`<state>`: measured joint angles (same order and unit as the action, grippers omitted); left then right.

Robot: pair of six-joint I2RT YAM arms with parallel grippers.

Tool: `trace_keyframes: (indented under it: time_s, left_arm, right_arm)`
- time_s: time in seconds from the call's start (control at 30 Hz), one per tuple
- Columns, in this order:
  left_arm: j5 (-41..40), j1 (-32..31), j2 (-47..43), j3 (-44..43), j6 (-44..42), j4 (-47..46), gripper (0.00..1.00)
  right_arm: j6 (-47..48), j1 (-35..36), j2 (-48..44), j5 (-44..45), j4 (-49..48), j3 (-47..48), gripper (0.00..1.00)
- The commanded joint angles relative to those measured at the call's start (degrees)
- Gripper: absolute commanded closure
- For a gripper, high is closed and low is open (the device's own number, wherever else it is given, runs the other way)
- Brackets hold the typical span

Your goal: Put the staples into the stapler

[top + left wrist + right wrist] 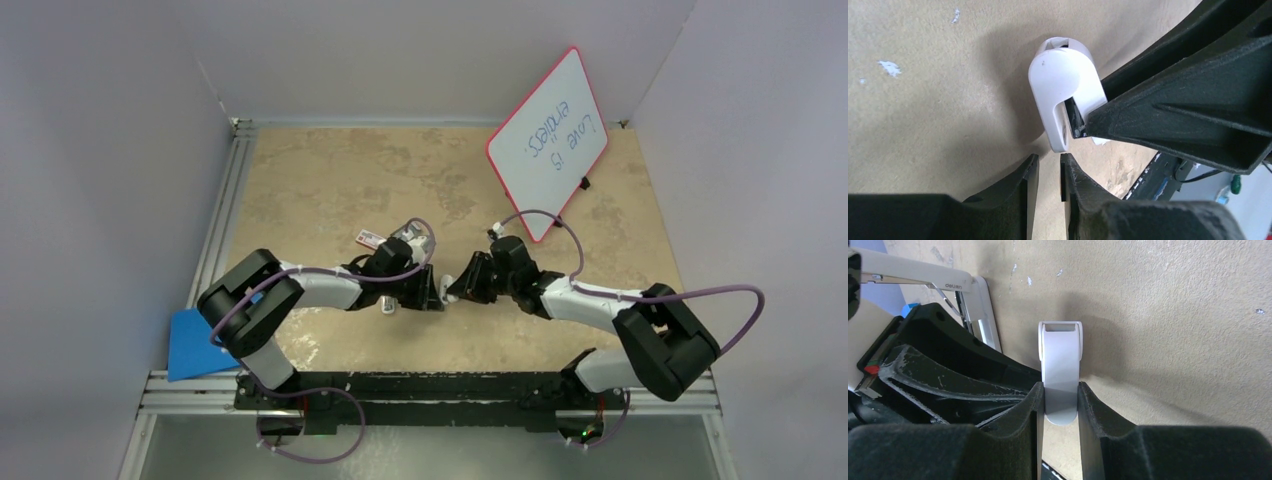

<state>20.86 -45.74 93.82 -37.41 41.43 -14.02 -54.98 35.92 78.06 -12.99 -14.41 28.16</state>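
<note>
The staples (368, 238) lie in their red-and-white box on the table, just behind my left wrist. The stapler (908, 266) lies open behind my left gripper, its white arm and metal rail showing in the right wrist view; the arms hide it from above. My right gripper (1060, 390) is shut on a short white piece (1060, 360) with a rounded end, held close to the table. My left gripper (1048, 159) is open by a narrow gap with nothing in it. Its tips sit just below that white piece (1063, 85).
A red-framed whiteboard (548, 140) leans at the back right. A blue sheet (195, 345) lies at the left edge by the metal rail (215, 230). Grey walls close in the table on three sides. The arms' base bar (430, 385) runs along the near edge.
</note>
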Motion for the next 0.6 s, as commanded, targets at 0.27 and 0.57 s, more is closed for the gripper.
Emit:
trace_keyframes:
  time_s: [0.27,0.57]
  left_arm:
    - [1.01,0.48,1.13,-2.41,2.06,-3.08,0.66]
    - [-1.12,1.0,1.41,-4.07,2.65,-3.19,0.83]
  right_arm:
    - [0.75,-0.24,-0.8,-0.71,-3.51,0.14,0.86]
    - [0.14,-0.18,-1.03,-1.99,-4.47,-0.7,0.87]
